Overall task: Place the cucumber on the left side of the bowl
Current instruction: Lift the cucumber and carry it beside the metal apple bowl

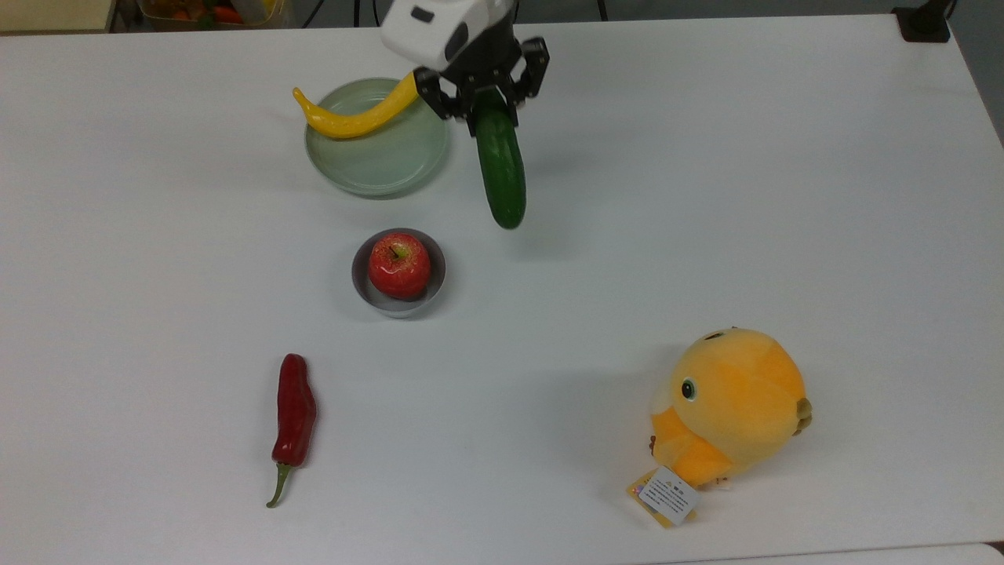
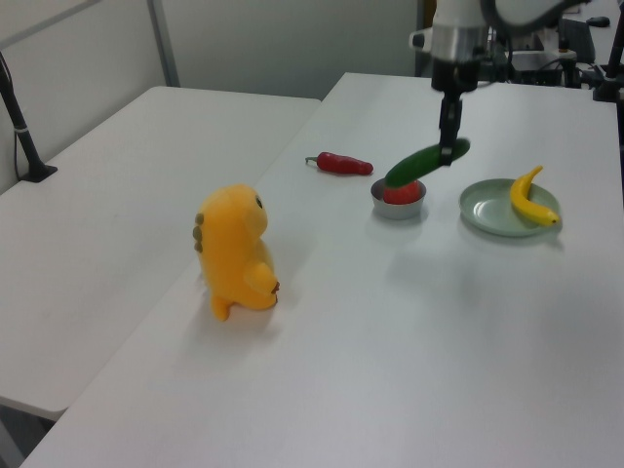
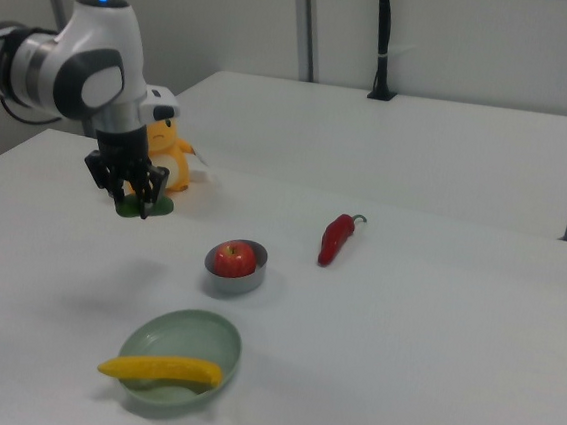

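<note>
The jaws of the gripper [image 1: 488,100] are clenching one end of the cucumber [image 1: 502,176], carrying it in the air above the surface [image 1: 706,196]. The bowl [image 1: 361,284] is sitting below the jaws toward the top view's lower left, holding an apple [image 1: 399,265].

The gripper [image 1: 488,100] clamps one end of the cucumber [image 1: 502,176] near the table's [image 1: 706,157] far edge, just beside the green plate [image 1: 376,157] holding a banana [image 1: 353,116]. The bowl [image 1: 398,294] with an apple [image 1: 400,265] sits mid-table, a chili [image 1: 294,412] and plush toy [image 1: 729,408] toward the near edge.
</note>
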